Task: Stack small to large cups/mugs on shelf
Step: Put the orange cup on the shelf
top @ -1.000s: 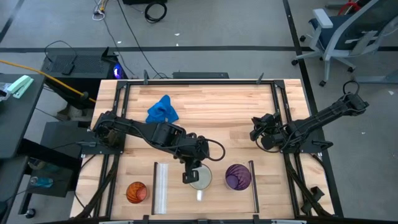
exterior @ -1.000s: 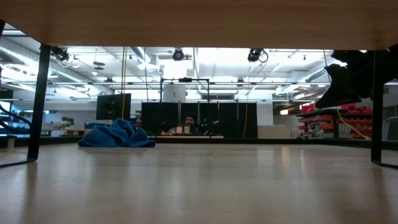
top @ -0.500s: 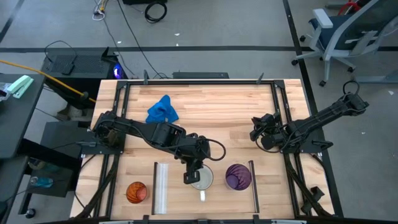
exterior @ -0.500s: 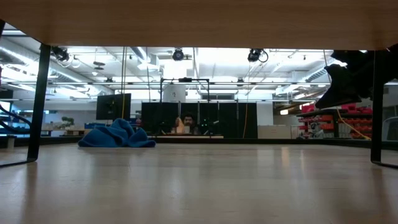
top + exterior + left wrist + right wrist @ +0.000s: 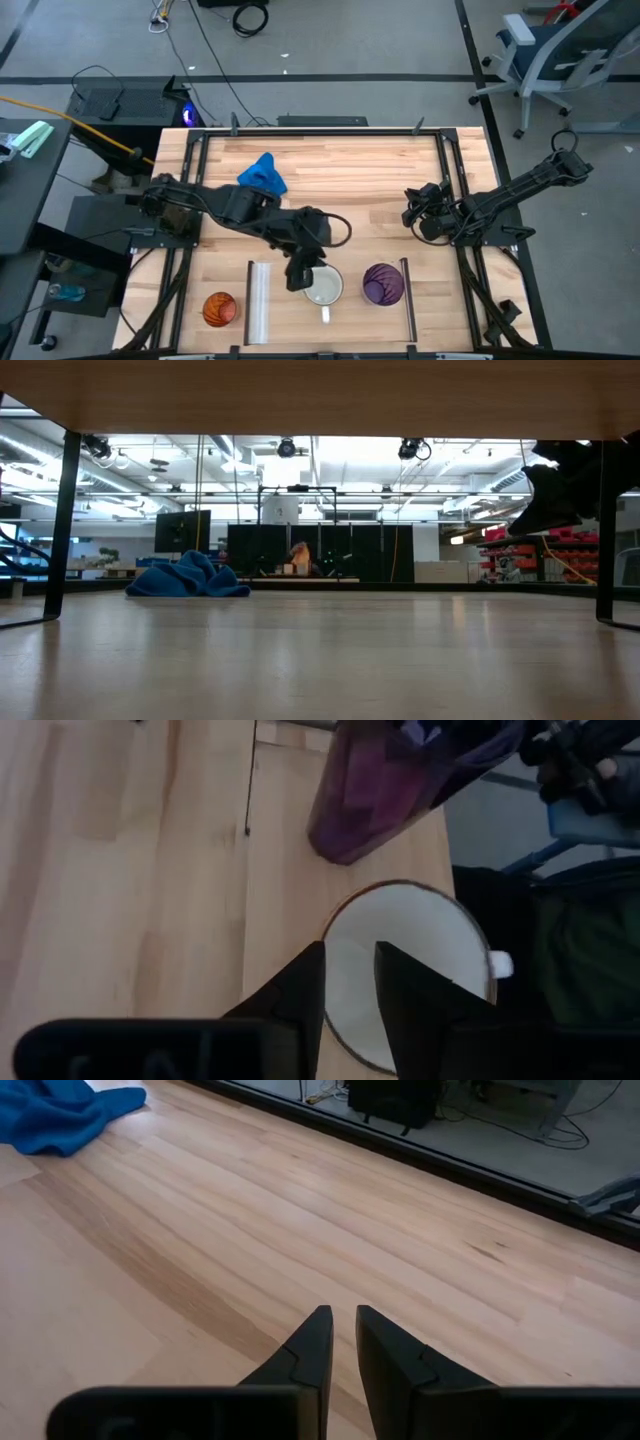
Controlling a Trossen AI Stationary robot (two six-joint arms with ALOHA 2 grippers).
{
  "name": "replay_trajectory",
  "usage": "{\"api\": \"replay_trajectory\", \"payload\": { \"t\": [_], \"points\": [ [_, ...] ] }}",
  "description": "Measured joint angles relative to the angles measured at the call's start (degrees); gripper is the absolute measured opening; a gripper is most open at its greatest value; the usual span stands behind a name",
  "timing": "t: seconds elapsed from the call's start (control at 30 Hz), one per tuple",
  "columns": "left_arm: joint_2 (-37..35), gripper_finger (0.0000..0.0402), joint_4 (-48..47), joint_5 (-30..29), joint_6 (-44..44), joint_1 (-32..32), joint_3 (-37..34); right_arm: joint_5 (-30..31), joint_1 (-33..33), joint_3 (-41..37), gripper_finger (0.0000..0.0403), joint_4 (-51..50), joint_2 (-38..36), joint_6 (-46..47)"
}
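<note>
The white mug (image 5: 323,288) stands on the shelf (image 5: 345,305) at six o'clock from above, purple tumbler (image 5: 382,284) at its three, orange cup (image 5: 220,308) off at nine, likely lined up by size. In the left wrist view, the left gripper (image 5: 348,982) hovers over the rim, fingers apart. In the right wrist view, the right gripper (image 5: 340,1338) hangs nearly together, empty.

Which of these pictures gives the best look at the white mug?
The left wrist view: the white mug fills the picture from close, its round rim, pale inside and stub of handle plain to see, with the left hand just above it. The high view shows it small, beside the purple tumbler. The low and right wrist views miss it.
</note>
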Motion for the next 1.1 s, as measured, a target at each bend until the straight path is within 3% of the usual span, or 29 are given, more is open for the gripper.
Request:
{"api": "replay_trajectory", "payload": {
  "t": [0.2, 0.47, 0.67, 0.83, 0.97, 1.1],
  "points": [
    [-3.11, 0.0093, -4.77, -7.77, 3.03, 0.14, 2.42, -0.29, 0.0, 0.0, 0.0055, -0.21, 0.0, 0.01],
    [-4.91, 0.0078, -23.05, -24.46, -1.68, 0.54, 2.42, -0.38, 0.0, 0.0, 0.0055, -0.48, 0.0, 0.01],
    [-4.87, 0.0055, -23.9, -24.54, -4.23, 0.91, -2.01, -0.38, -0.02, 0.0, 0.0055, -0.61, 0.0, 0.01],
    [-6.88, 0.0026, -22.73, -24.32, -8.06, 1.44, -11.38, -0.4, 0.0, 0.0, 0.0055, -0.63, 0.0, 0.01],
    [-10.37, 0.0007, -13.65, -21.48, -8.94, 1.15, -21.64, -0.42, 0.0, 0.0, 0.0055, -0.63, 0.0, 0.01],
    [-15.29, 0.0014, -0.47, -18.27, -6.27, 0.4, -31.96, -0.53, -0.02, 0.0, 0.0055, -0.63, 0.0, 0.01]
  ]
}}
